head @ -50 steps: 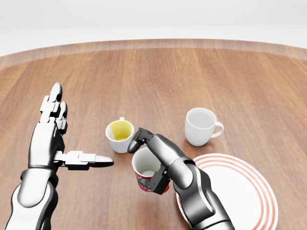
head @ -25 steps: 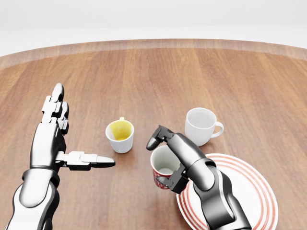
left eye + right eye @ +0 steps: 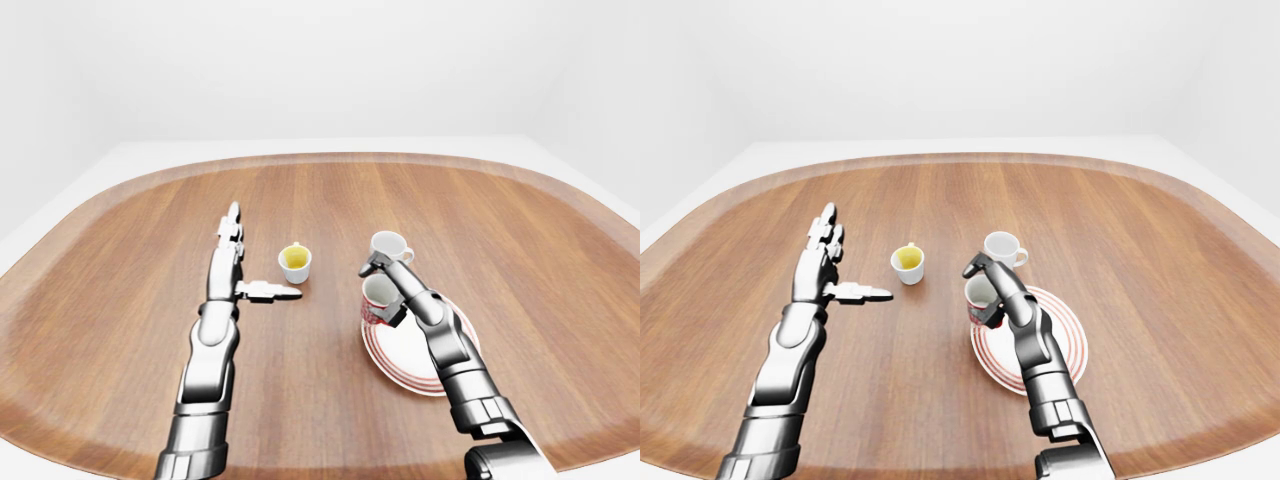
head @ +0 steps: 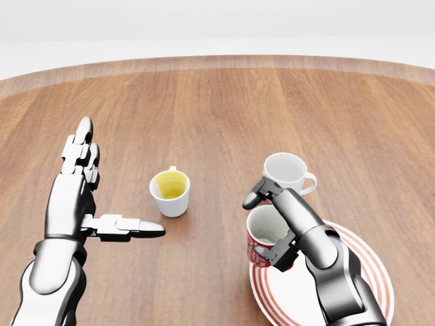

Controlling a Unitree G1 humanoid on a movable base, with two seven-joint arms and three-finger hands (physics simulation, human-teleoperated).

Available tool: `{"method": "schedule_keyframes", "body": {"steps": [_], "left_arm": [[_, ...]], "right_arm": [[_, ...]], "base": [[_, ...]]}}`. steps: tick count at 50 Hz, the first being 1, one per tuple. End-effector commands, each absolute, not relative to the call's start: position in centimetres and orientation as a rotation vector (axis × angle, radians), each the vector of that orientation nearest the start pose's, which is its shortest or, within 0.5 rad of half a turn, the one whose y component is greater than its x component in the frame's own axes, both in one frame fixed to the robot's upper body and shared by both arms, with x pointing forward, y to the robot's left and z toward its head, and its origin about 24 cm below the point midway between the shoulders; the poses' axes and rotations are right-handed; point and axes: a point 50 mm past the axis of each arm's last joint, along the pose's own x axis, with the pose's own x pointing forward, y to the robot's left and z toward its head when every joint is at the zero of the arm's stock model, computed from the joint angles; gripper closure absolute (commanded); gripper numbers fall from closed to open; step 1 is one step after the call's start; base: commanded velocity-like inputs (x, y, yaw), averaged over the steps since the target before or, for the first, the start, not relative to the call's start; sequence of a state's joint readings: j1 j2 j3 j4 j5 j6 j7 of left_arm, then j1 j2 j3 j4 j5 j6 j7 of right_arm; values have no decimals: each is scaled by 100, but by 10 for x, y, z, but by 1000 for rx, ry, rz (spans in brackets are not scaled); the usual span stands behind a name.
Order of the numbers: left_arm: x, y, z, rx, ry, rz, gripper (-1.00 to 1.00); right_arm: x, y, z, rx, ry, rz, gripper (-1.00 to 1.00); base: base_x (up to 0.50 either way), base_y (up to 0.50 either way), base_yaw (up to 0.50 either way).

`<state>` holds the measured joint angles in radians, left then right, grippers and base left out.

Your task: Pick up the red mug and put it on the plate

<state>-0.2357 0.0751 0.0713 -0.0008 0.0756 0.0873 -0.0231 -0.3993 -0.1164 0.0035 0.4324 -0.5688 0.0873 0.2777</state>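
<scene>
Fingers spread flat, the left hand point(image 4: 80, 187) hovers idle above the wooden counter point(image 4: 217, 102), well left of the plate point(image 4: 360, 285). Nearer the plate stands a small white cup with a yellow inside point(image 4: 170, 192). The right hand point(image 4: 282, 224) pinches the glossy red mug point(image 4: 262, 238) upright, its base over the plate's left rim; the plate's red-ringed centre lies to the mug's right. A plain white mug point(image 4: 285, 175) stands just above the plate.
</scene>
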Motion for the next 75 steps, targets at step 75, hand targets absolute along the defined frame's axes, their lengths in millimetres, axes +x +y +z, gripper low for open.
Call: {"method": "schedule_keyframes", "body": {"steps": [75], "left_arm": [[296,157,94,151,-135,-1,-100]], "right_arm": [[313,-229,4,-611,425,53,100]], "base": [[0,0,0]]}}
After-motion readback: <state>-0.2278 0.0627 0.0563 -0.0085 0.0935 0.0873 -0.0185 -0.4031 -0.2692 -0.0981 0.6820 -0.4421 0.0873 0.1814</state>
